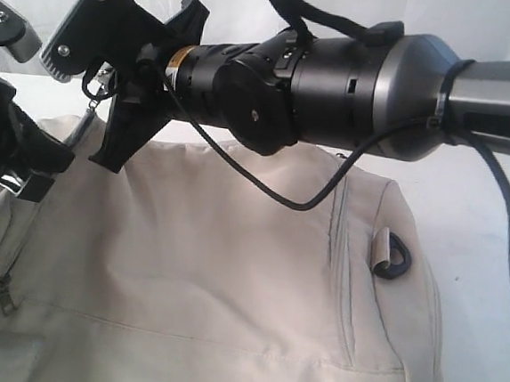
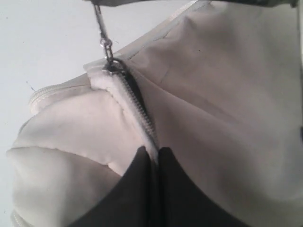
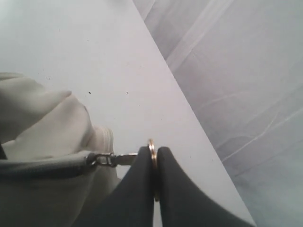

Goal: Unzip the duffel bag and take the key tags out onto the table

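The cream duffel bag lies on the white table and fills most of the exterior view. My right gripper reaches across to the bag's far left end. In the right wrist view this gripper is shut on the metal zipper-pull ring, which links to the slider. My left gripper is shut on the bag's fabric at the zipper line, just behind the slider. A short dark gap shows beside the zipper teeth. The key tags are hidden.
A black D-ring hangs on the bag's right side beside a pocket zipper. Another zipper pull lies at the lower left. The right arm's cable droops over the bag. The table's edge runs close behind the right gripper.
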### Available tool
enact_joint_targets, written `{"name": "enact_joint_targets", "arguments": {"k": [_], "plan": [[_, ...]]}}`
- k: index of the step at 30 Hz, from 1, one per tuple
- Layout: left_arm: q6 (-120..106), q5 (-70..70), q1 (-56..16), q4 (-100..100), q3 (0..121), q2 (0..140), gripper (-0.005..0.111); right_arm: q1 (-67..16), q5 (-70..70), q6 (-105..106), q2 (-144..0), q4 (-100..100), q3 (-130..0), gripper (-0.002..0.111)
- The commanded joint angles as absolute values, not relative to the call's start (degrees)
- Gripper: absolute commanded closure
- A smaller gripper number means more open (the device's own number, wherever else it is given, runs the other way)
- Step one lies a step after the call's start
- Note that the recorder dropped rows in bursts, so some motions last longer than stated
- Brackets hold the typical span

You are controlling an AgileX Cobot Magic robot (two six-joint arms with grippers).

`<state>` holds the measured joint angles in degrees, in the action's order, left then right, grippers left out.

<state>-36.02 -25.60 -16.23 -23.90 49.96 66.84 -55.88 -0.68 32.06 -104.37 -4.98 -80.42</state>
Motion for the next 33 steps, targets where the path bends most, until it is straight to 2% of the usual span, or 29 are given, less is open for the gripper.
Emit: {"name": "enact_joint_targets", "arguments": {"k": [1,14,26,33], "plan": [[-36.05,-34.53,-16.44,-22.03,49.69,64.59,0.107,-54.22,7.15,32.3,-105.39,-4.97,-80.82,0.108],[-30.17,-43.63,-16.44,-16.54,49.69,57.11,0.107,-51.34,13.4,32.3,-109.62,-4.87,-80.82,0.108],[-22.64,-46.32,-16.44,-9.25,49.69,54.01,0.107,-46.63,4.93,30.59,-110.26,-4.73,-80.82,0.108],[-22.71,-47.36,-16.44,-9.24,49.69,54.01,0.107,-46.66,6.43,26.46,-110.26,-4.73,-80.82,0.108]]}}
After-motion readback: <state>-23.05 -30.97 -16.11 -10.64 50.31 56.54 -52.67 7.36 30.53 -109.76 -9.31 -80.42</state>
